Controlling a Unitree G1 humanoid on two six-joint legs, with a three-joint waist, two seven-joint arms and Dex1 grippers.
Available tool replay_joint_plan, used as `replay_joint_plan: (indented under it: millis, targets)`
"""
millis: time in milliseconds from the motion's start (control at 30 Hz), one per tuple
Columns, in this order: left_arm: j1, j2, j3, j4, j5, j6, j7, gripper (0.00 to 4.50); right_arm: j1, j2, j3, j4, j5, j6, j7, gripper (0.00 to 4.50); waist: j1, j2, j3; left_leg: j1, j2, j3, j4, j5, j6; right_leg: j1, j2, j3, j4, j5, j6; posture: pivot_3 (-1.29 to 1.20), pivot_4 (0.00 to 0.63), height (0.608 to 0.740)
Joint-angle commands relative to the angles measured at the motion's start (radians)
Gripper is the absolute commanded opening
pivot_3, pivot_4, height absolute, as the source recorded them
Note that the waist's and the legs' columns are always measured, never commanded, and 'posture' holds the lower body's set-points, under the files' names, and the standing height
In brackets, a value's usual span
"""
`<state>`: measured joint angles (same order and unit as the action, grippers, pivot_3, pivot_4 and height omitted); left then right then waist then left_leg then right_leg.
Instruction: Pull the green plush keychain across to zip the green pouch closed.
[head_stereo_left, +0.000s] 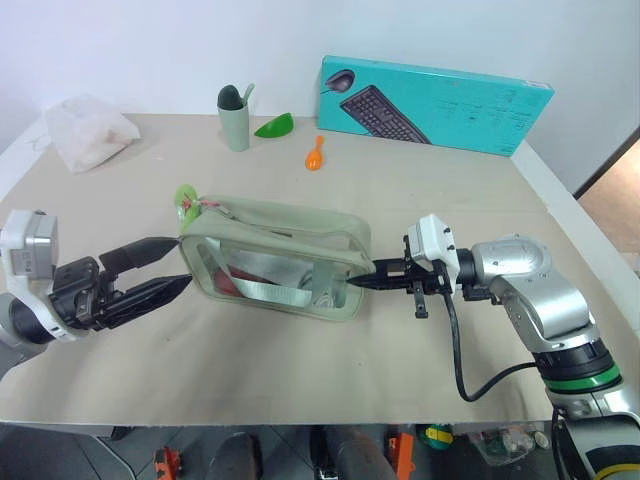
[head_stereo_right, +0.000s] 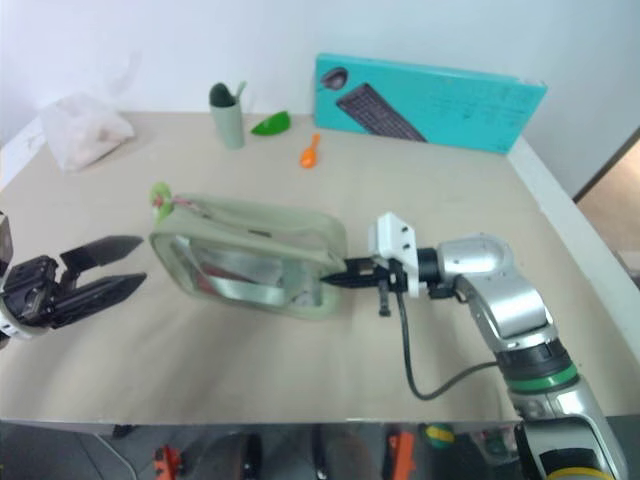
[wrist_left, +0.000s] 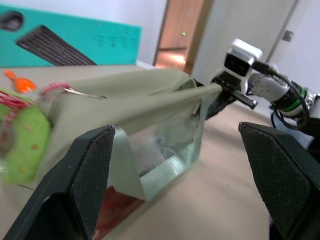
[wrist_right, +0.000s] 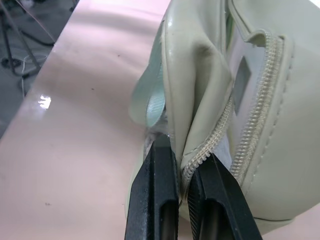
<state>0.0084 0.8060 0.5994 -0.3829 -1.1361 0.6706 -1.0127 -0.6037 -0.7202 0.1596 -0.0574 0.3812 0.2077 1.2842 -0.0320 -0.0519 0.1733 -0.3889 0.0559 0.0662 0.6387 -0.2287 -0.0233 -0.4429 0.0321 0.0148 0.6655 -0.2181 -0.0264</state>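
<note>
The green pouch (head_stereo_left: 270, 255) lies mid-table, clear panel facing me and its zipper (wrist_right: 252, 135) gaping. The green plush keychain (head_stereo_left: 187, 200) sits at the pouch's far-left top corner; the left wrist view shows it as a fuzzy lime charm (wrist_left: 22, 140). My right gripper (head_stereo_left: 352, 282) is shut on the pouch's right end, its fingers (wrist_right: 160, 200) pinching the fabric beside the zipper. My left gripper (head_stereo_left: 182, 263) stands open just left of the pouch's left end, nearer me than the keychain, with nothing between its fingers (wrist_left: 85, 185).
A teal keyboard box (head_stereo_left: 435, 103) leans at the back right. A white plastic bag (head_stereo_left: 88, 130) lies at the back left. A green cup (head_stereo_left: 234, 120), a glossy green leaf piece (head_stereo_left: 275, 125) and an orange spoon (head_stereo_left: 315, 153) stand behind the pouch.
</note>
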Motion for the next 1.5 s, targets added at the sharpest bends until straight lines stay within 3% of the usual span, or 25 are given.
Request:
replay_joint_plan:
  millis: [33,167,333,733,1000,1167,1500]
  targets:
    - [-0.025,-0.015,0.054,0.027,-0.047,-0.014,0.018,4.13,-0.119,-0.028,-0.009,0.114,-0.060,-0.133,0.079,0.01,0.000,0.000,0.000,0.000,0.000,0.000,0.000,0.000,0.000,0.000,0.000,0.000,0.000,0.000,0.000,0.00,0.150,0.740]
    - [-0.033,-0.035,0.068,0.033,-0.080,-0.011,0.051,4.13,-0.159,-0.014,0.002,0.171,-0.060,-0.182,0.161,0.01,0.000,-0.001,0.000,0.000,0.000,0.000,0.000,0.000,0.000,0.000,0.000,0.000,0.000,0.000,0.000,0.00,0.150,0.740]
    - [-0.011,-0.066,0.122,0.039,-0.136,-0.010,0.098,4.13,-0.161,0.032,0.014,0.257,-0.115,-0.242,0.136,0.01,-0.003,-0.001,0.000,0.000,0.000,0.000,0.000,0.000,0.000,0.000,0.000,0.000,0.000,0.000,-0.001,0.00,0.150,0.740]
    - [-0.025,-0.061,0.107,0.038,-0.144,-0.007,0.123,4.13,-0.208,0.073,-0.052,0.279,-0.066,-0.114,0.072,4.25,-0.002,-0.001,0.000,0.002,0.004,0.000,0.000,0.001,-0.002,0.000,0.004,0.000,0.002,0.002,-0.004,0.00,0.150,0.740]
    - [-0.039,-0.045,0.060,0.026,-0.148,0.019,0.108,4.13,-0.145,0.003,-0.149,0.135,0.153,0.132,0.162,4.25,0.001,-0.001,0.000,0.002,0.004,0.001,0.000,0.001,-0.002,0.000,0.003,0.001,0.002,0.001,-0.004,0.00,0.150,0.740]
    - [-0.016,0.002,-0.030,-0.010,-0.047,0.016,0.053,4.13,-0.115,0.001,-0.165,0.082,0.157,0.157,0.122,4.25,0.000,0.000,0.000,0.002,0.004,0.001,0.000,0.001,-0.002,0.000,0.003,0.001,0.002,0.002,-0.004,0.00,0.150,0.740]
    - [-0.035,-0.006,-0.043,0.000,-0.020,0.010,0.040,4.13,-0.082,0.018,-0.127,0.063,0.067,0.088,0.045,4.25,-0.001,0.000,0.000,0.002,0.006,0.000,0.000,0.001,-0.002,0.000,0.006,0.001,0.002,0.001,-0.004,0.00,0.150,0.740]
